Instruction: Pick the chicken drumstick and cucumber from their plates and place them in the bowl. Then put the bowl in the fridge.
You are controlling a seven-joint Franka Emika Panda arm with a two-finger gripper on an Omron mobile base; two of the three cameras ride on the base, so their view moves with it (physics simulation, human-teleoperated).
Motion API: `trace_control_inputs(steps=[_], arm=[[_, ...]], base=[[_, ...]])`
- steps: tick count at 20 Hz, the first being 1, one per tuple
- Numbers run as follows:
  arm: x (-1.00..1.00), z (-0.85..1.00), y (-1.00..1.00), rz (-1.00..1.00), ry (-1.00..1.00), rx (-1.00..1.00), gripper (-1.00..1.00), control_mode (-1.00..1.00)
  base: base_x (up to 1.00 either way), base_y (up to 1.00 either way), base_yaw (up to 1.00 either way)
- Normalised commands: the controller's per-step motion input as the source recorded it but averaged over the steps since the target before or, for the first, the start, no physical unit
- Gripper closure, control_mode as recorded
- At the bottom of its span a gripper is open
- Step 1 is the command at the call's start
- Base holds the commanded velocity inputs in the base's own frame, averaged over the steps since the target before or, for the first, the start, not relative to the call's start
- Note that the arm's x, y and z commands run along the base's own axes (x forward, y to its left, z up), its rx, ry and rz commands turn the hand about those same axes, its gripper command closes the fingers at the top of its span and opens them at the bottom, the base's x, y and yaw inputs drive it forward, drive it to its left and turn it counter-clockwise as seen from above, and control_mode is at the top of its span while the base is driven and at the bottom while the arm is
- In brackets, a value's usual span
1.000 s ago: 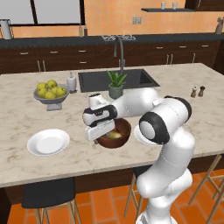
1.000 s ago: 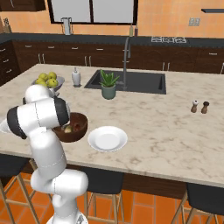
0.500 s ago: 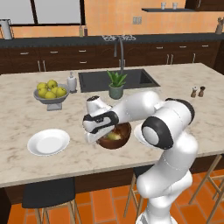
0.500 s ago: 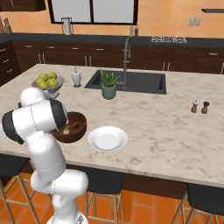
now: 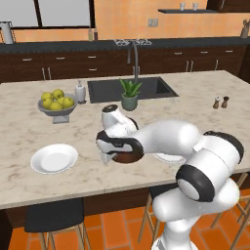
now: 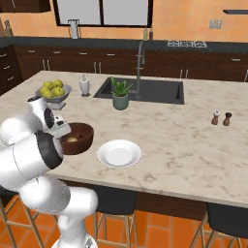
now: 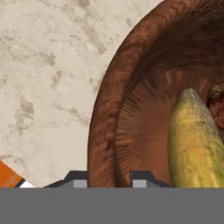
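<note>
The dark brown wooden bowl (image 5: 129,155) (image 6: 81,137) stands on the marble island near its front edge. My gripper (image 7: 110,180) (image 5: 108,150) (image 6: 63,135) is shut on the bowl's thick rim (image 7: 101,131), one finger outside and one inside. Inside the bowl lie the yellow-green cucumber (image 7: 192,140) (image 6: 72,139) and, beside it, the reddish-brown chicken drumstick (image 7: 217,103). One bare white plate (image 5: 53,158) lies left of the bowl. The other plate (image 6: 119,154) (image 5: 169,157) lies to its right, partly behind my arm. The fridge is out of view.
A grey footed bowl of yellow-green fruit (image 5: 57,103), a soap bottle (image 5: 80,91), a potted plant (image 5: 129,95) and the sink (image 5: 146,88) stand behind the bowl. Salt and pepper shakers (image 5: 220,102) are far right. Stools sit under the island's front edge.
The hand came down from above the bowl to its rim, and the jaws went from wide open to shut on it. The bowl has moved slightly.
</note>
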Motion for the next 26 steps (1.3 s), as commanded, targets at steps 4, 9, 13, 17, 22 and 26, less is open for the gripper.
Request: trace_control_inputs(steps=[4,9,13,17,22,26], arm=[[-0.87,0.95,-0.24,0.41,0.00,0.06,1.00,-1.00],[-1.00,0.60,-0.63,0.54,-0.06,0.01,1.00,-1.00],[-1.00,0.43,-0.85,0.57,-0.08,0.00,1.00,-1.00],[-1.00,0.32,-0.95,0.43,-0.04,0.00,1.00,-1.00],[-0.90,0.09,-0.76,0.18,-0.01,0.00,1.00,-1.00],[-0.24,0.00,-0.67,0.00,-0.01,-0.01,1.00,-1.00]], base=[[0.00,0.00,0.00],[0.00,0.00,0.00],[0.00,0.00,0.00],[0.00,0.00,0.00],[0.00,0.00,0.00],[0.00,0.00,0.00]])
